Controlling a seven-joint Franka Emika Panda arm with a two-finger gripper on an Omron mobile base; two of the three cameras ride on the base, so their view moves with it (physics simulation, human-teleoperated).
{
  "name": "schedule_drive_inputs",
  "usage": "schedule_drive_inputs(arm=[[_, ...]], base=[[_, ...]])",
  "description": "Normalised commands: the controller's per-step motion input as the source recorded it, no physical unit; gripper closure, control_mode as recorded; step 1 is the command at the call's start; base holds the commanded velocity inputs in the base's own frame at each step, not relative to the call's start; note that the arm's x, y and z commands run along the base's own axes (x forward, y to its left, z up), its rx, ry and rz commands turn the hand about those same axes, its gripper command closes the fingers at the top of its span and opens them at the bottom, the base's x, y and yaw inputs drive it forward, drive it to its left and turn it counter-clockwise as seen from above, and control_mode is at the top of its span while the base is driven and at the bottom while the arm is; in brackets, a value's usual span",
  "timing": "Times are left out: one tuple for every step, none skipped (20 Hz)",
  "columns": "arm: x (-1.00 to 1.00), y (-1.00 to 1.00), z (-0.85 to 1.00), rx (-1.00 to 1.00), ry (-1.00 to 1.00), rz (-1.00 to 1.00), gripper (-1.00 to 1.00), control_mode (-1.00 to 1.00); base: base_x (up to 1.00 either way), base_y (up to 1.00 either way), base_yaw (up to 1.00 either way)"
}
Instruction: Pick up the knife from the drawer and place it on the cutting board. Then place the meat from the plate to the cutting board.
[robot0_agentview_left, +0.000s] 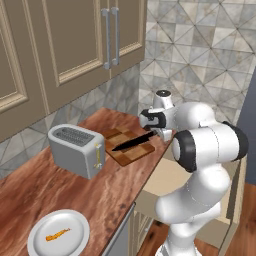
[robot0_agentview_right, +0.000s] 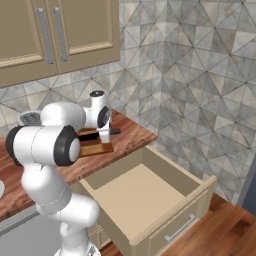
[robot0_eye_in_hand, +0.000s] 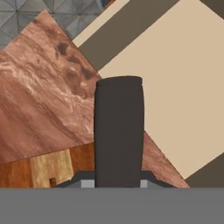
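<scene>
My gripper (robot0_agentview_left: 159, 133) is shut on the knife (robot0_agentview_left: 131, 142), a long black blade held nearly level just above the checkered cutting board (robot0_agentview_left: 131, 154); whether it touches the board I cannot tell. In the hand view the knife's dark handle (robot0_eye_in_hand: 119, 131) stands between the fingertips, with a corner of the cutting board (robot0_eye_in_hand: 47, 169) below left. The right base view shows the gripper (robot0_agentview_right: 106, 136) over the cutting board (robot0_agentview_right: 96, 148), the knife (robot0_agentview_right: 114, 131) poking out to the right. The tiny orange meat (robot0_agentview_left: 57, 234) lies on the white plate (robot0_agentview_left: 40, 245) at the counter's near left. The drawer (robot0_agentview_right: 172, 220) stands pulled open, its pale inside bare.
A silver toaster (robot0_agentview_left: 76, 149) stands on the wood countertop (robot0_agentview_left: 65, 192) just left of the board. Beige wall cabinets (robot0_agentview_left: 65, 40) hang above. The open drawer (robot0_eye_in_hand: 175, 83) juts out below the counter's front edge, beside my arm. A tiled wall (robot0_agentview_right: 190, 75) closes the corner.
</scene>
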Motion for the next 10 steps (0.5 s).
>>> schedule_drive_inputs(arm=[[0.09, 0.27, -0.21, 0.00, 0.00, 0.05, 1.00, -1.00], [0.11, 0.28, -0.19, 0.00, 0.00, 0.05, 1.00, -1.00], [0.12, 0.28, -0.14, 0.00, 0.00, 0.05, 1.00, -1.00], [0.13, 0.28, -0.11, 0.00, 0.00, 0.05, 1.00, -1.00], [0.18, 0.28, -0.10, 0.00, 0.03, 0.07, 1.00, -1.00], [0.19, 0.29, -0.12, 0.00, 0.01, 0.08, 1.00, -1.00], [0.21, 0.24, -0.13, 0.00, 0.00, 0.08, 1.00, -1.00], [0.24, 0.21, -0.14, 0.00, 0.00, 0.08, 1.00, -1.00], [0.26, 0.14, -0.14, 0.00, 0.00, 0.09, 1.00, -1.00], [0.26, 0.11, -0.11, 0.00, 0.00, 0.09, 1.00, -1.00]], base=[[0.00, 0.00, 0.00], [0.00, 0.00, 0.00], [0.00, 0.00, 0.00], [0.00, 0.00, 0.00], [0.00, 0.00, 0.00], [0.00, 0.00, 0.00], [0.00, 0.00, 0.00], [0.00, 0.00, 0.00], [0.00, 0.00, 0.00], [0.00, 0.00, 0.00]])
